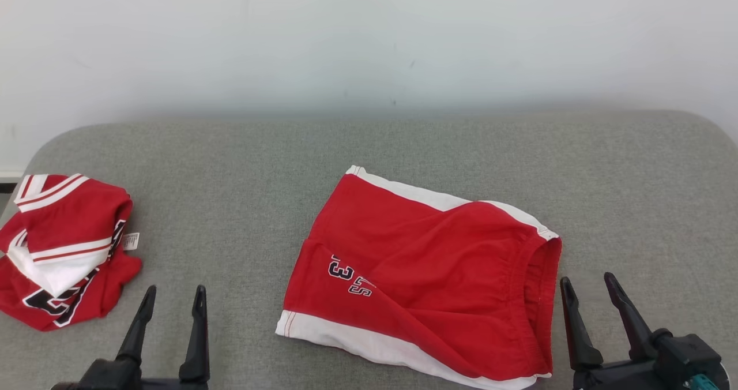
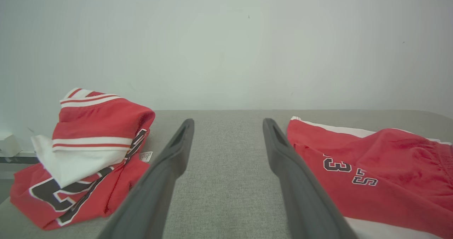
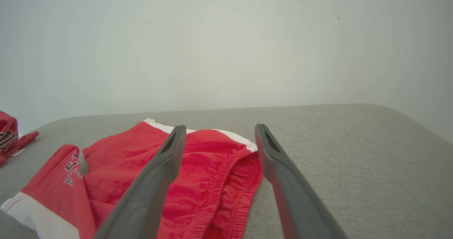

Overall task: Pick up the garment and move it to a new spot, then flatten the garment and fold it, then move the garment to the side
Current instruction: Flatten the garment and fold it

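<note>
You have the left gripper [image 1: 176, 291] spread and empty over bare cushion [image 1: 230, 165], between the bundled jersey [image 1: 63, 251] at the left edge and the shorts [image 1: 421, 269]. The right gripper [image 1: 587, 279], also spread and empty, sits just beside the shorts' waistband [image 1: 542, 297]. The shorts lie unfolded mid-surface. Open grey cushion runs behind them to the rounded far edge below a plain white wall [image 1: 369, 44]

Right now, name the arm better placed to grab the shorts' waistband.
Right, probably. The right gripper stands open right beside the elastic waistband of the red shorts; the left gripper, also open, sits over bare cushion between the shorts and the crumpled jersey, farther from that edge.
</note>
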Robot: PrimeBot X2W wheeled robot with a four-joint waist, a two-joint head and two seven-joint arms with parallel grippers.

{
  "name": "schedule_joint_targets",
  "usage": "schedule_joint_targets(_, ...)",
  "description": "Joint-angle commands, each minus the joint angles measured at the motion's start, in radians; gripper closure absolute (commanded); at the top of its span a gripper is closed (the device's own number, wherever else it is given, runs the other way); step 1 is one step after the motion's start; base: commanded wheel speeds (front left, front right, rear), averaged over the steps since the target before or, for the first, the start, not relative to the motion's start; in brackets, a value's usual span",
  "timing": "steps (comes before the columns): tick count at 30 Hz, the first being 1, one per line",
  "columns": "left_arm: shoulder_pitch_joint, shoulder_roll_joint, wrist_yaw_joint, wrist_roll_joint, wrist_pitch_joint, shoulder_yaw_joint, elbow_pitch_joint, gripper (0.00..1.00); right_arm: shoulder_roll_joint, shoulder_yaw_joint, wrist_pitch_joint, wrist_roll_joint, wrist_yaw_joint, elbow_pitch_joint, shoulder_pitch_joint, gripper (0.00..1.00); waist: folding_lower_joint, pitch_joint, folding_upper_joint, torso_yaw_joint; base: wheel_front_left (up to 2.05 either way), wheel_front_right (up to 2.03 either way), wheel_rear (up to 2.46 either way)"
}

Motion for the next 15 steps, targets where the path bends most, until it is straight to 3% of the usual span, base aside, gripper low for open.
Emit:
schedule_joint_targets(1, 0.031, -0.008, 0.002, 0.014, -0.003, 0.016, -0.021, 0.00, -0.010, -0.003, 0.000, 0.004, -0.002, -0.008, 0.019, 0.00, 0.0001, -0.015, 0.0001, -0.002, 0.00, 0.00, 0.00)
schedule_joint_targets(15, 0.166, -0.073, -0.011, 0.048, -0.003, 0.088, -0.109, 0.00, -0.014, -0.023, 0.000, -0.003, -0.002, -0.042, 0.091, 0.00, 0.0001, -0.035, 0.0001, -0.015, 0.00, 0.00, 0.00)
